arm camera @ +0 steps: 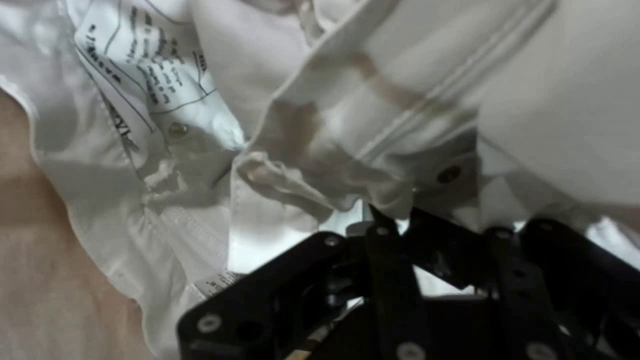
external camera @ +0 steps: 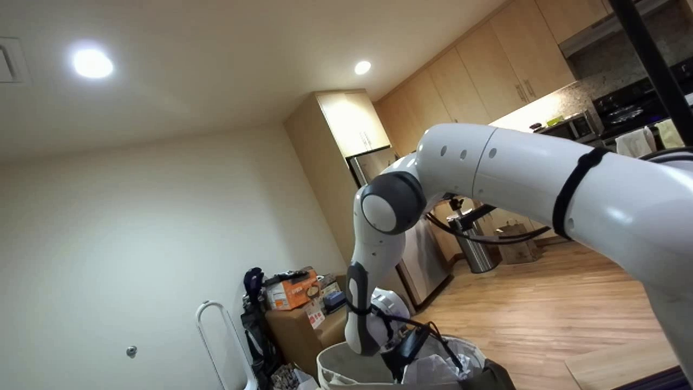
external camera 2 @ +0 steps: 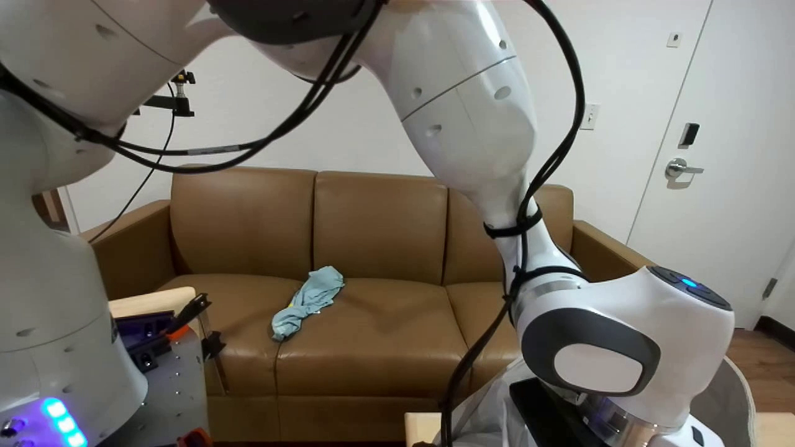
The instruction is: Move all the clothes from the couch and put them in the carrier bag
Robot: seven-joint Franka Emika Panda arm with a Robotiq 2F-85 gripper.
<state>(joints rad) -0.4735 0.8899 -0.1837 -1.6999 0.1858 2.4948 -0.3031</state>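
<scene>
Couch (external camera 2: 385, 329), brown, three back cushions: beyond the tool (arm camera: 402, 222) in an exterior view. Carrier bag (external camera: 338, 364), pale, open-topped: tool at its mouth. Off-white fabric (arm camera: 340, 130), stitched, bunched, garment or bag uncertain: at the tool's tips in the wrist view. Light-blue garment (external camera 2: 308, 302), crumpled, one: on the couch seat, well apart from the tool. Tool, black, two-fingered: tips partly hidden; shut, cannot tell whether gripping thin fabric.
</scene>
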